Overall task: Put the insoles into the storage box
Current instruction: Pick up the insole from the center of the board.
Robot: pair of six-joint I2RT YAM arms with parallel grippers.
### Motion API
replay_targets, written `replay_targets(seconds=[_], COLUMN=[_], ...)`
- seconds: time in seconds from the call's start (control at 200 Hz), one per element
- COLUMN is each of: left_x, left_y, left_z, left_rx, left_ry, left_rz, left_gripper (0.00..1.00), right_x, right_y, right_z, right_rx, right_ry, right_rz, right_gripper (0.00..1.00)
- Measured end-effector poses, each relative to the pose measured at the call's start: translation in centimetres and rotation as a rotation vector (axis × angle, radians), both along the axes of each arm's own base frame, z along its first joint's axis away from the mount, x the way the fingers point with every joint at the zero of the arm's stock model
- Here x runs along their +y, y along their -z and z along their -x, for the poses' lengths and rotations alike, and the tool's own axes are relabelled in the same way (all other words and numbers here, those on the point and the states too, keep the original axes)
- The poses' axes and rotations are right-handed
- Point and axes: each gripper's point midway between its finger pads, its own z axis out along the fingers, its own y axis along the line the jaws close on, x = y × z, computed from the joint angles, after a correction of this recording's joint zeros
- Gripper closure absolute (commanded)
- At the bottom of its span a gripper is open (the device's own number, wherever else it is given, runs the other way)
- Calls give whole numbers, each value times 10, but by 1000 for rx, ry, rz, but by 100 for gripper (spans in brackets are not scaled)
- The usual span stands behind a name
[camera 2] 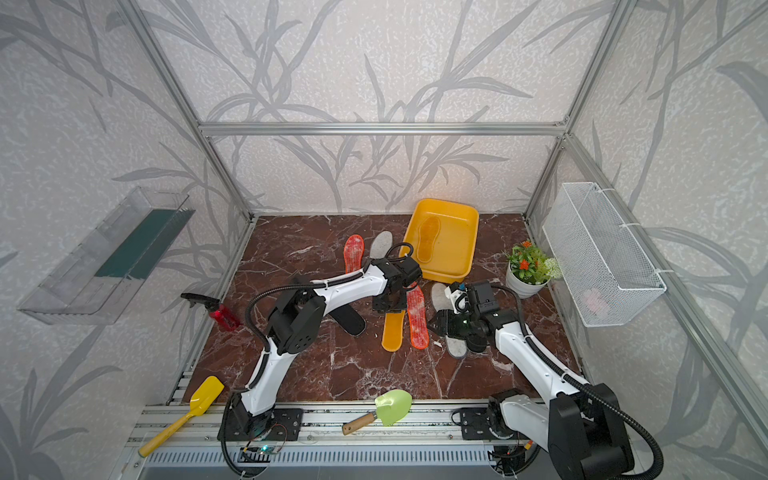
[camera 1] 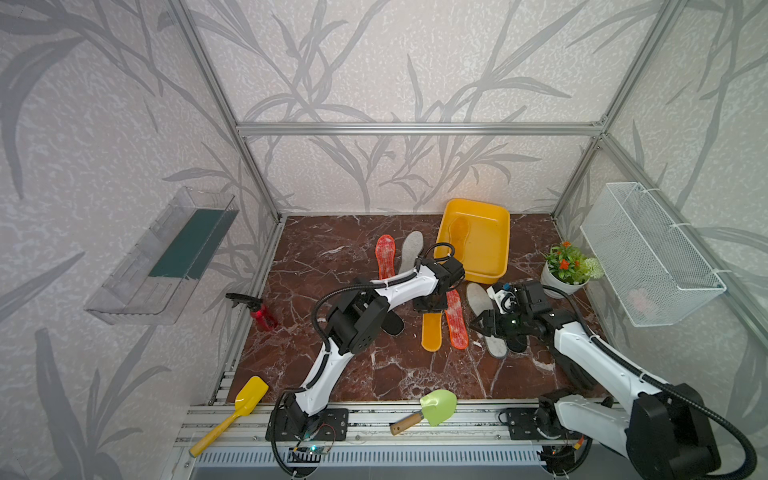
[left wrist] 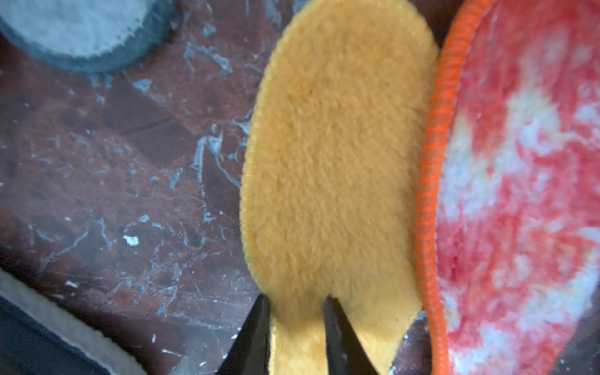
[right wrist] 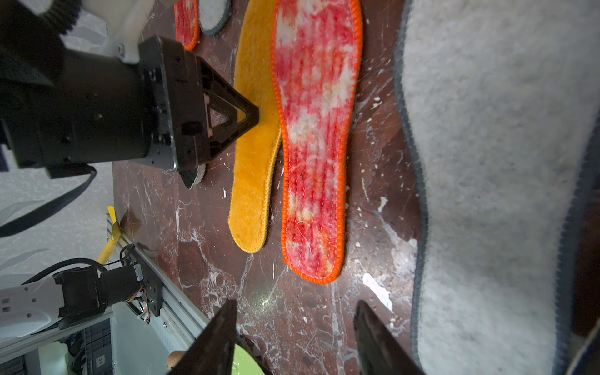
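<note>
Left wrist view: left tool (left wrist: 297,311) set nearly closed on the yellow insole (left wrist: 334,162).
Its tips press a strip of plush between them; whether they grip it cannot be told. A red-white insole (left wrist: 519,194) lies touching alongside on the bench (left wrist: 113,194). The right tool (right wrist: 293,337) hangs spread and empty beside a grey insole (right wrist: 487,162). In both top views the storage box (camera 1: 494,253) sits at the bench's back, another yellow insole (camera 2: 428,241) inside.

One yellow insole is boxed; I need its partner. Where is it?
In both top views the yellow insole lies on the floor, nearer the camera than the storage box, beside a red-white insole, the left gripper at its edge.
</note>
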Motion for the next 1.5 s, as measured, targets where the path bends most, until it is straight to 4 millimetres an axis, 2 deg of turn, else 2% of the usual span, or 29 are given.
replay_targets(seconds=[0.59,0.865,1.03,1.35,1.5], left_x=[1,3,5,33,39], left_y=[0,-1,-2,-9,-13], left_z=[0,-2,-2,0,-2], left_rx=[-8,-8,-8,12,14], left_ry=[15,12,11,-2,-1], left_rz=[6,16,22,-39,-53], left_gripper=[100,100,100,100,100], right_x=[-5,-5,-2,2,2], right_y=[-2,-2,-11,-32,-31], right_z=[2,0,-10,-27,-28], right_rx=[-4,14,11,-28,-22], right_ry=[19,16,9,3,1], right_rz=[19,27,30,22,24], right_gripper=[43,43,43,43,42])
